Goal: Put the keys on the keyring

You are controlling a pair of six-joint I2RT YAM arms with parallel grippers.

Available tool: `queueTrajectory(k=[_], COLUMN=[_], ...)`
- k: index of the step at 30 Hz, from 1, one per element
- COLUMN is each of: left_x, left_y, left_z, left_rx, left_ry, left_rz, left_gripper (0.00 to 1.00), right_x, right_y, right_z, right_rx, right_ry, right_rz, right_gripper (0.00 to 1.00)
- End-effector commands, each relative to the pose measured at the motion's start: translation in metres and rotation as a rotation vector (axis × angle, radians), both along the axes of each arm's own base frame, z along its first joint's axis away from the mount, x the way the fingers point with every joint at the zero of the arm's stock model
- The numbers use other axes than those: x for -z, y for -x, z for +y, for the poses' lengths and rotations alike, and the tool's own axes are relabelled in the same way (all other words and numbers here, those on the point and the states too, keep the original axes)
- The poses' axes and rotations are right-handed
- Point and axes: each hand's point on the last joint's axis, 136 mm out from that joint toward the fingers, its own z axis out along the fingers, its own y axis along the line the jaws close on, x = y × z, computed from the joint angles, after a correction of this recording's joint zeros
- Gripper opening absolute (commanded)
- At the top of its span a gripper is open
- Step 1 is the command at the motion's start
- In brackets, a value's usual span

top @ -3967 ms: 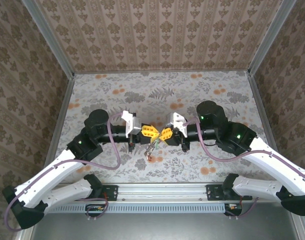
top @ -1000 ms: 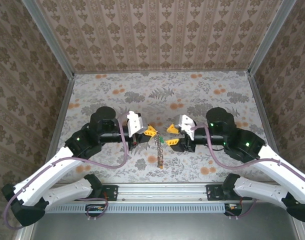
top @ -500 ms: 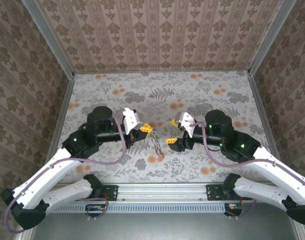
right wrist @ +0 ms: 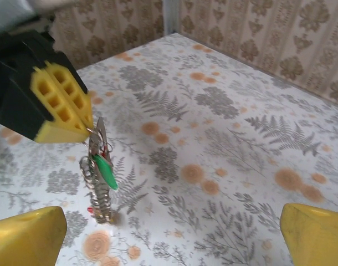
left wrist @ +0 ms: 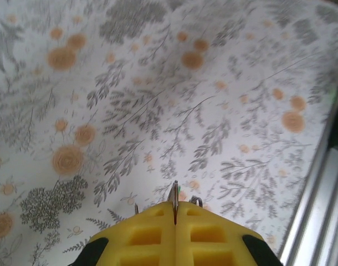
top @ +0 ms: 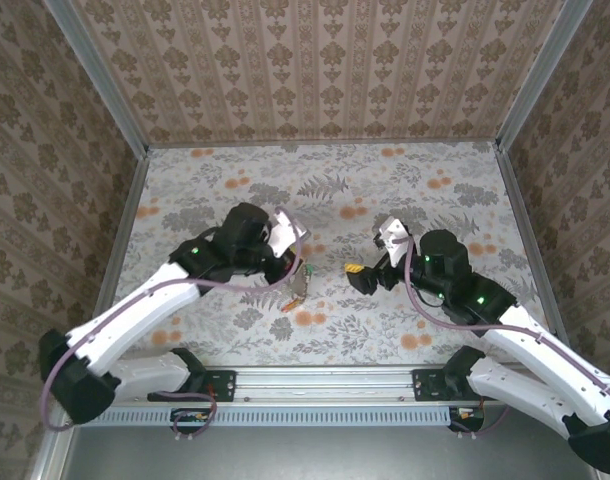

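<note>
Dangling from closed left fingers [right wrist: 58,102], keyring [right wrist: 98,191] top hidden, red key [right wrist: 91,210] barely visible

You find no text, label, brand, number or sign that can be read here. The tabletop [top: 325,170] and the walls [top: 315,70] carry flower and damask patterns, not lettering.

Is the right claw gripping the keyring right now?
No, the right claw stands wide open with nothing in it, while the keyring hangs from the shut left claw.
</note>
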Motion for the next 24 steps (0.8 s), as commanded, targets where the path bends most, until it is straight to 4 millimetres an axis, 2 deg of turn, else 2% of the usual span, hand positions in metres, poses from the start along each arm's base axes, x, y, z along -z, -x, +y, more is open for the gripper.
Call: queueTrajectory(k=[1, 3, 7, 11, 14, 19, 24], left_x=[-0.005, 0.006, 0.026, 0.057, 0.084, 0.12, 0.15], left_y=[-0.031, -0.048, -0.092, -0.135, -0.159, -0.182, -0.191], left_z=[-0.014, -0.024, -0.043, -0.061, -0.071, -0.079, -0.083], left_rx=[-0.051, -0.051, -0.083, -0.114, -0.139, -0.179, -0.206], left_ry=[0.024, 0.014, 0.021, -0.024, -0.065, -0.133, -0.184], left_rz=[0.017, 0.044, 0.062, 0.093, 0.13, 0.16, 0.201], left_gripper=[0.0, 0.0, 0.0, 0.0, 0.0, 0.0, 0.0], right_x=[-0.006, -0.008, -0.01, 0.001, 0.002, 0.005, 0.011], right_y=[-0.013, -0.017, -0.028, -0.043, -0.046, -0.049, -0.052], right_z=[-0.016, -0.022, -0.04, -0.053, -0.055, -0.066, -0.074], right_rx=[0.1, 0.13, 0.238, 0.327, 0.337, 0.401, 0.449], right_ry=[-0.013, -0.04, -0.102, -0.106, -0.116, -0.131, -0.115], right_rz=[-0.044, -0.066, -0.104, -0.055, -0.035, -0.036, -0.031], right_gripper=[1.0, 1.0, 1.0, 1.0, 1.0, 1.0, 1.0])
